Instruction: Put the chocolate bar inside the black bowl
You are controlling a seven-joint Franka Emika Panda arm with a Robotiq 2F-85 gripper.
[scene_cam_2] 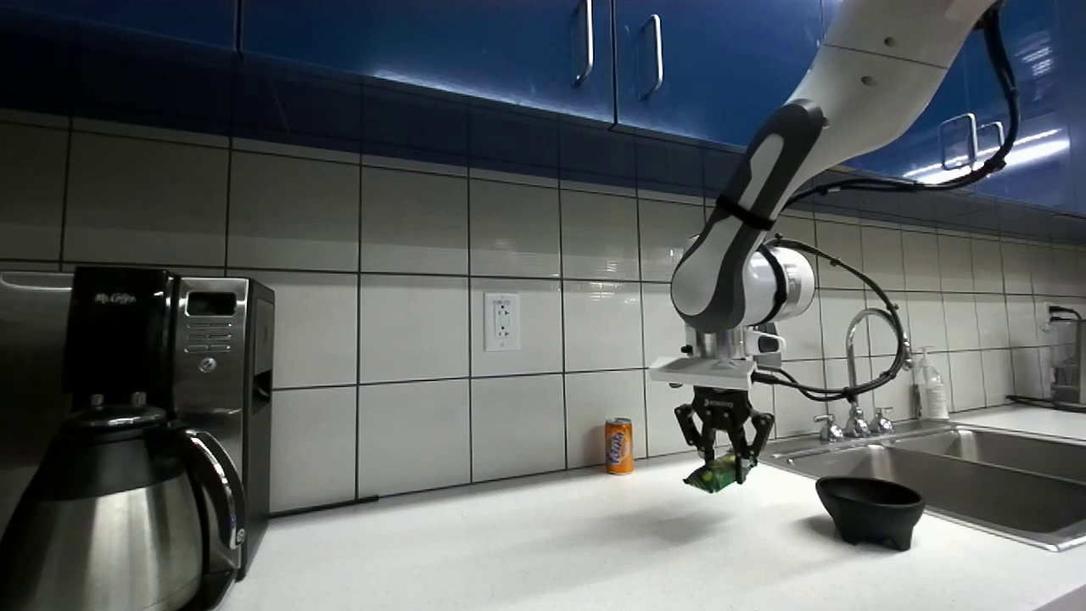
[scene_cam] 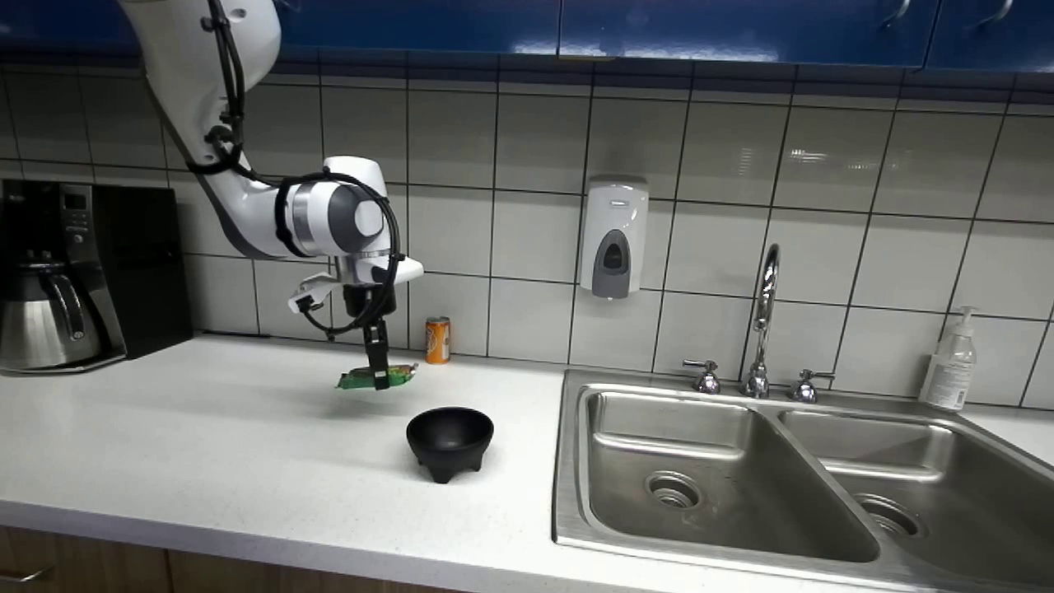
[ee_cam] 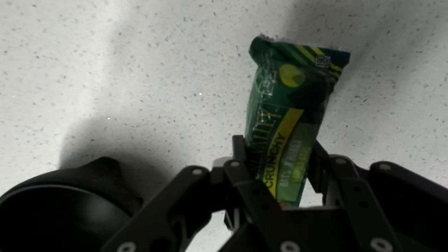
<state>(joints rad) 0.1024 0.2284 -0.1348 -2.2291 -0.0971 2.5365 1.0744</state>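
Note:
The granola bar is in a green wrapper and shows in both exterior views [scene_cam: 354, 379] [scene_cam_2: 709, 476] and in the wrist view [ee_cam: 287, 115]. My gripper [scene_cam: 380, 379] is shut on it, with one finger on each long side, as the wrist view shows [ee_cam: 278, 150]. The bar is held above the white counter, with a shadow beneath it. The black bowl [scene_cam: 450, 445] [scene_cam_2: 872, 511] stands upright on short feet on the counter, apart from the gripper. In an exterior view it sits to the right of the gripper. In the wrist view its rim and wall [ee_cam: 105, 176] are at the lower left, partly cut off.
An orange can [scene_cam: 438, 340] stands by the tiled wall behind the gripper. A steel sink [scene_cam: 568, 461] with a faucet [scene_cam: 766, 321] lies beyond the bowl. A coffee maker [scene_cam_2: 216, 339] stands at the far end of the counter. Blue cabinets [scene_cam: 412, 25] hang above.

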